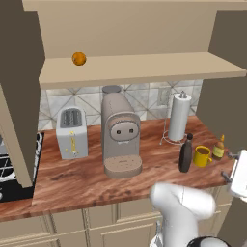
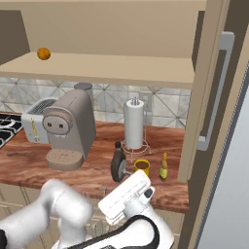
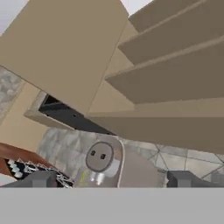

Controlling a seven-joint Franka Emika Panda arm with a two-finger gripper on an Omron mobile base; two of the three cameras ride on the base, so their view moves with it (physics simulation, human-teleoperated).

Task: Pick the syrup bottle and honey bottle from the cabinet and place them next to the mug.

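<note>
Dark brown, the syrup bottle (image 1: 185, 154) and amber honey bottle (image 1: 219, 148) flank the yellow mug (image 1: 201, 156) on the surface, apparently placed, with the spread pincer (image 3: 111, 178) empty.

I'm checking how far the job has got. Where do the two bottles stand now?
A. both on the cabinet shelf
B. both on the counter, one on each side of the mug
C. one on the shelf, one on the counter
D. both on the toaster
B: the syrup bottle and honey bottle stand on the counter, flanking the mug.
</note>
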